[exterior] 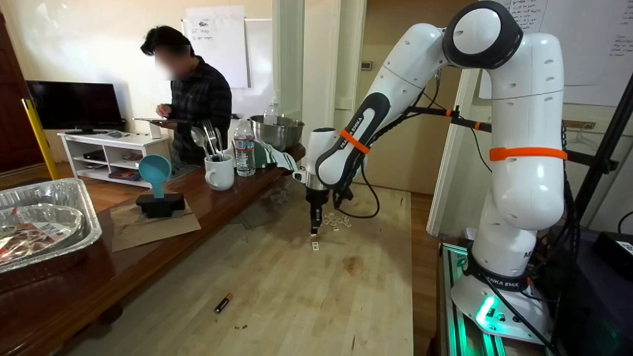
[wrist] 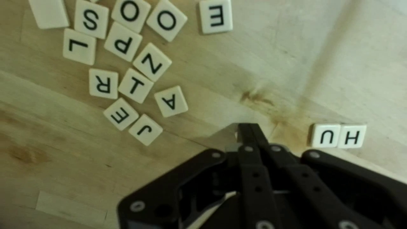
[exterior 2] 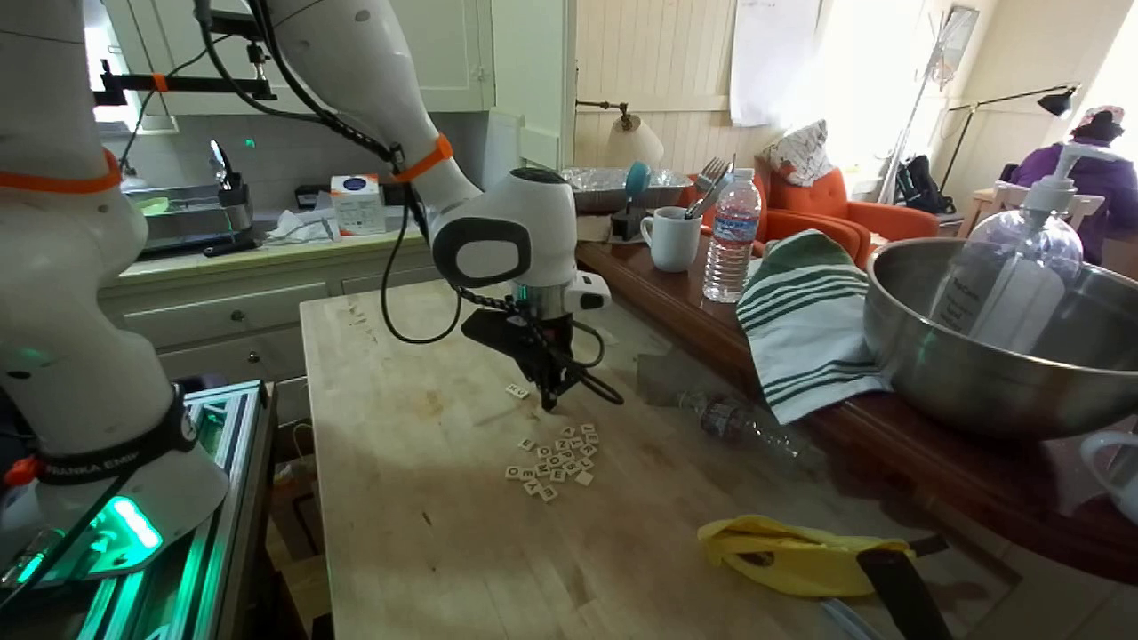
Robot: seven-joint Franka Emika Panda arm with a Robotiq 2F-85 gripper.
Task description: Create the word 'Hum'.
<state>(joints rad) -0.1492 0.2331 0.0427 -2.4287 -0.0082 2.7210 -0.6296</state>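
The letter tiles H (wrist: pixel 352 136) and U (wrist: pixel 326 135) lie flat and touching side by side, at the right of the wrist view. The pair also shows in both exterior views (exterior: pixel 315 245) (exterior 2: pixel 516 391). My gripper (wrist: pixel 249 125) has its fingers pressed together and its tips down at the table, to the left of the U in the wrist view. It also shows in both exterior views (exterior: pixel 314 231) (exterior 2: pixel 548 405). A sliver of a pale piece (wrist: pixel 236 135) shows at the fingertips, mostly hidden behind them; its letter cannot be read. No gap between the fingers shows it held.
Several loose letter tiles (wrist: pixel 136 86) lie in a cluster near the gripper, also in an exterior view (exterior 2: pixel 556 460). A battery (exterior: pixel 223 303) lies on the table. A raised wooden counter (exterior: pixel 198 212) runs alongside. A clear bottle (exterior 2: pixel 738 422) and a yellow bag (exterior 2: pixel 782 556) lie beyond the tiles.
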